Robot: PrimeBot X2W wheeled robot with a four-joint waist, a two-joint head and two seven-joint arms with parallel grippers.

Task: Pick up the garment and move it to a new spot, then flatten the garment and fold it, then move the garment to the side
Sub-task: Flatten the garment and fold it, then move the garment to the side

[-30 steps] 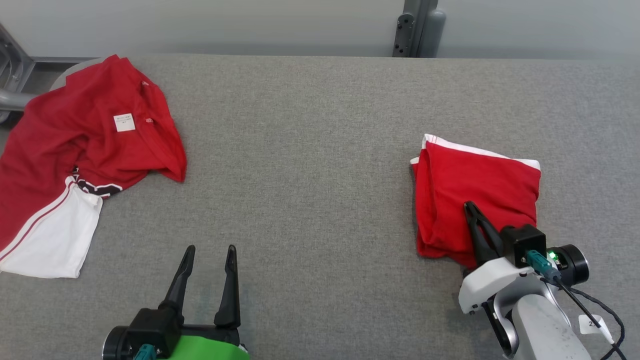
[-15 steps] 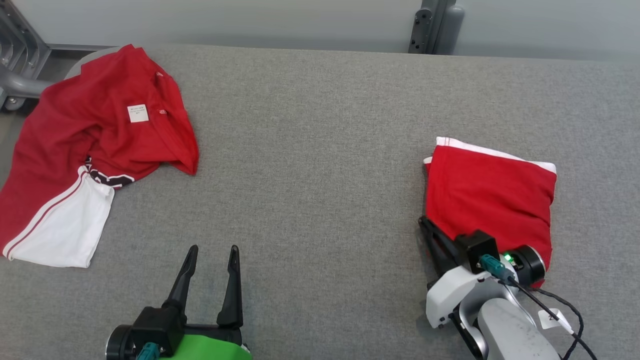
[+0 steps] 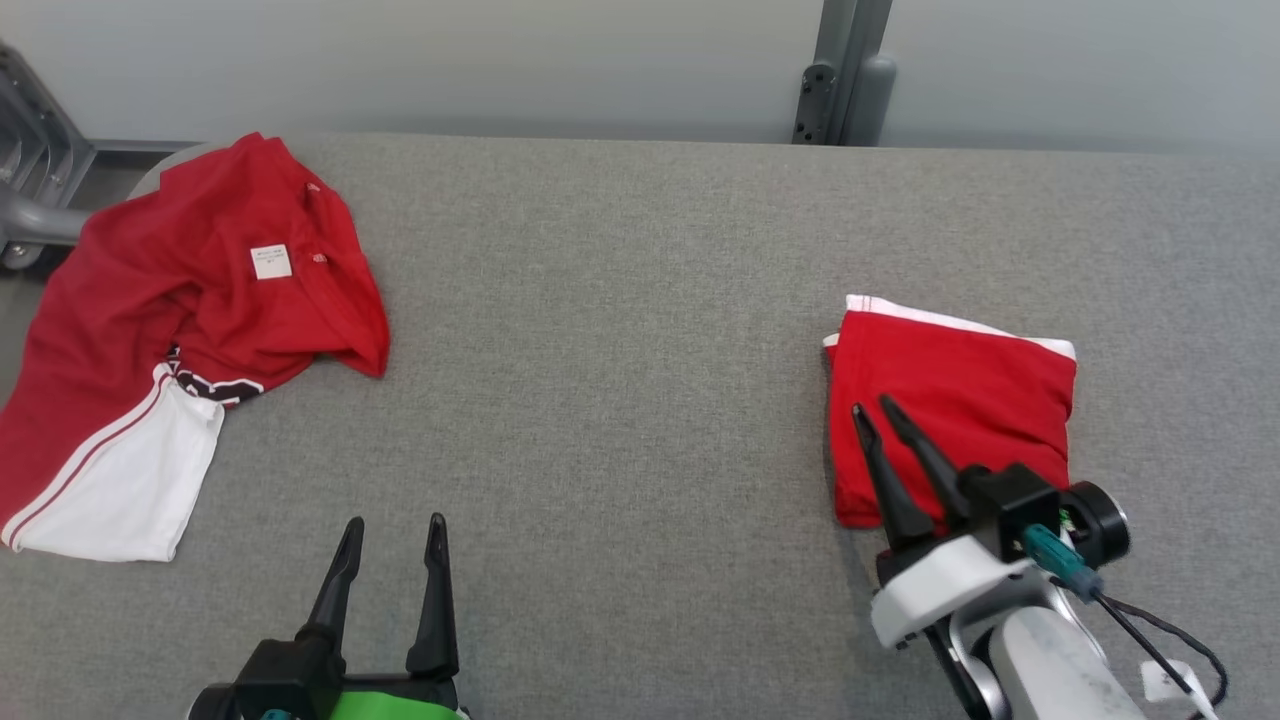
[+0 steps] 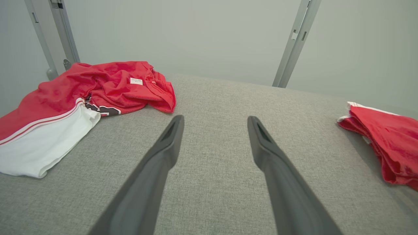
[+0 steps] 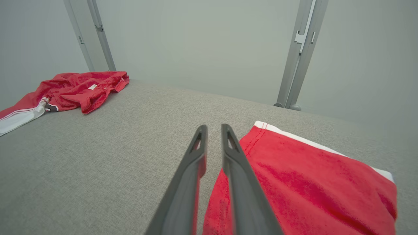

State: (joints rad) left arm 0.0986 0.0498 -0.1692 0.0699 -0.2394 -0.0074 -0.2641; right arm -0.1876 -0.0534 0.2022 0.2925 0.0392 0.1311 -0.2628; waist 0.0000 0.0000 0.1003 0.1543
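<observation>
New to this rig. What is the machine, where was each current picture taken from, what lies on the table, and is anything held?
This is a wheeled robot with two arms. One picture looks down from a camera on its head. The other two come from a camera on each wrist, looking along that gripper's two dark fingers. On the grey table a crumpled red jersey with a white sleeve lies at the robot's far left, and a folded red-and-white bundle lies at its right. The left gripper is wide open over bare table. The right gripper points over the bundle's left edge, fingers only slightly parted, nothing between them. Neither gripper holds anything.
</observation>
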